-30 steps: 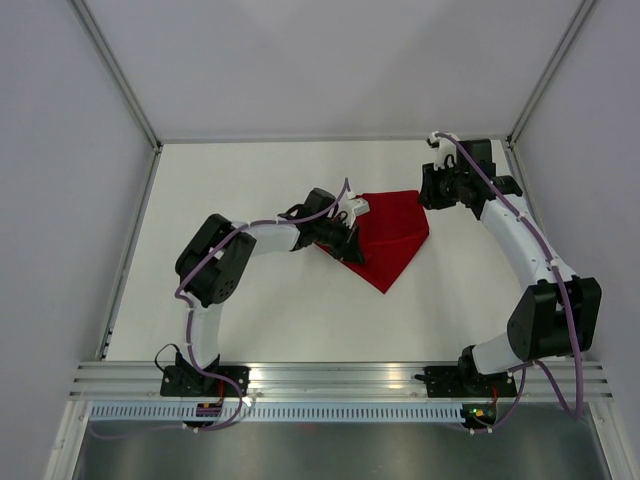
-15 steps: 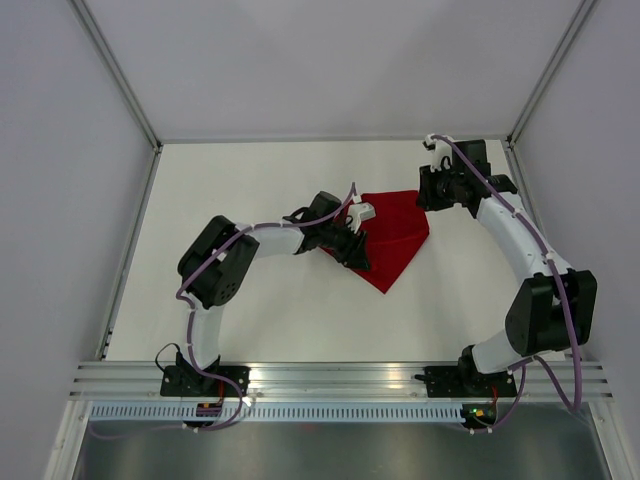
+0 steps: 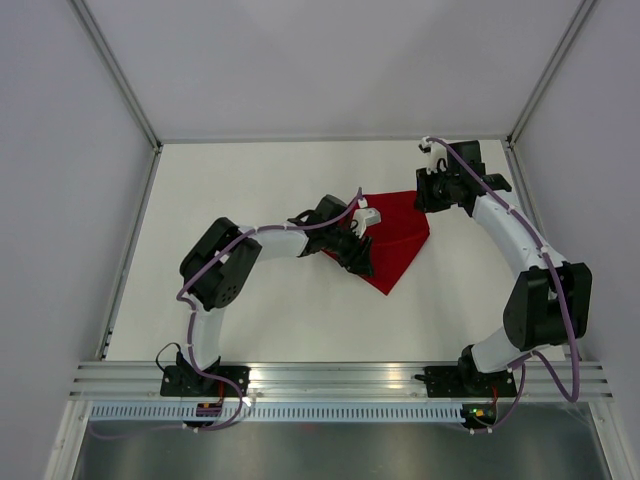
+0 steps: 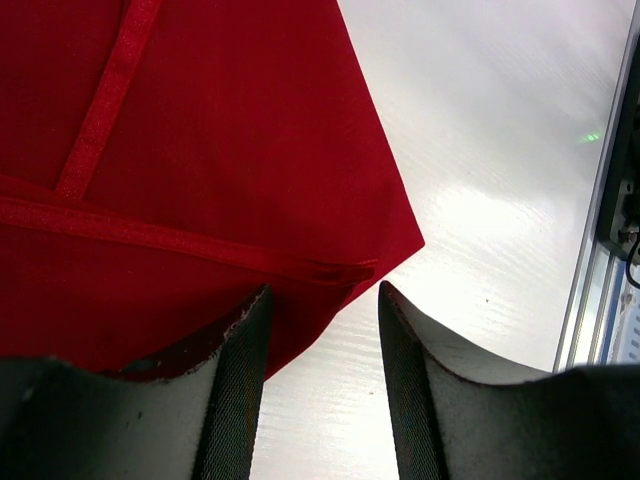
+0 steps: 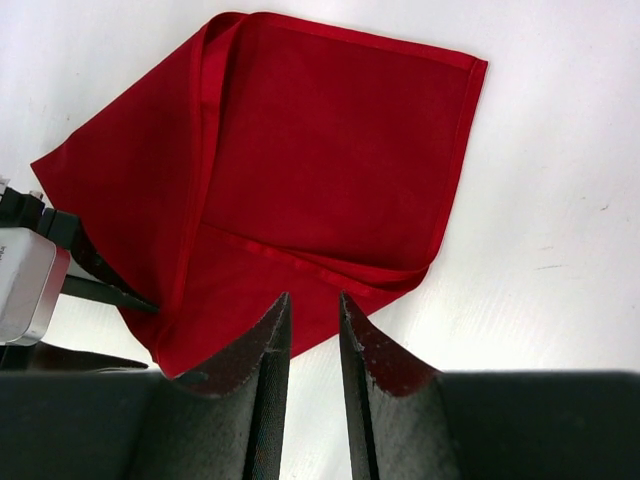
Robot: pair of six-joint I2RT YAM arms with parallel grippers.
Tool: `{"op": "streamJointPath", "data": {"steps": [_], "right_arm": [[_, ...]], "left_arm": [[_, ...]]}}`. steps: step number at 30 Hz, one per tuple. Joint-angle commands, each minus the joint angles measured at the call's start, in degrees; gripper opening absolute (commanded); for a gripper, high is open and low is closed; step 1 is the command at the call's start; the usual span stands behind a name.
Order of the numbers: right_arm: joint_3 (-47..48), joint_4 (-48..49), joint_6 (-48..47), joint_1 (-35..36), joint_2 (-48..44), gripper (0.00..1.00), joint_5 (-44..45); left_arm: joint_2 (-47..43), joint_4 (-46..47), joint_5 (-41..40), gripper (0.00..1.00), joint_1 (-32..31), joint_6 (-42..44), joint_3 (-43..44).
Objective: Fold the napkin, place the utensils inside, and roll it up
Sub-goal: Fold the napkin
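Observation:
The red napkin point(image 3: 398, 238) lies folded on the white table, with a point toward the near side. It also shows in the left wrist view point(image 4: 200, 140) and the right wrist view point(image 5: 330, 160), with hemmed layers overlapping. My left gripper point(image 3: 358, 256) is open and empty at the napkin's left edge; in the wrist view point(image 4: 322, 292) its left finger is over the cloth near the corner and its right finger over bare table. My right gripper point(image 3: 430, 196) hovers by the far right corner, its jaws point(image 5: 312, 300) a narrow gap apart and empty. No utensil is in view.
The white table point(image 3: 280, 320) is bounded by grey walls at the back and sides. An aluminium rail point(image 3: 340, 375) runs along the near edge and shows in the left wrist view point(image 4: 612, 200). The left gripper's body shows in the right wrist view point(image 5: 30, 290).
My left gripper has moved right and nearer along the napkin's left edge toward its near point. My right gripper has come down slightly. The napkin has hardly changed.

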Motion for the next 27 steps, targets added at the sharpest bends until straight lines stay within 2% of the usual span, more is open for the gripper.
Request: {"op": "streamJointPath", "data": {"steps": [1, 8, 16, 23, 26, 27], "right_arm": [[0.29, -0.25, -0.32, 0.23, 0.28, 0.31, 1.39], [0.29, -0.52, -0.49, 0.32, 0.99, 0.31, 2.09], [0.3, -1.48, 0.38, 0.32, 2.92, 0.31, 4.55], [-3.65, -1.93, 3.2, 0.23, 7.84, 0.3, 4.02], [-5.59, -1.05, 3.29, -0.12, 9.95, 0.3, 4.02], [-5.86, -0.96, 3.29, -0.21, 10.3, 0.3, 4.37]], "left_arm": [[-1.54, -1.44, -1.16, 0.53, -0.6, 2.61, 1.4], [-3.91, -0.57, -1.07, 0.59, -0.69, 1.47, 2.98], [-5.32, 1.81, -0.01, 0.65, 0.01, -2.92, 9.04], [-9.8, 2.96, -18.89, 0.65, 7.03, -10.21, 7.47], [-9.37, 0.51, -27.78, 0.61, 10.45, -13.19, 7.73], [-8.85, -0.55, -30.06, 0.56, 11.43, -14.08, 8.07]]}}
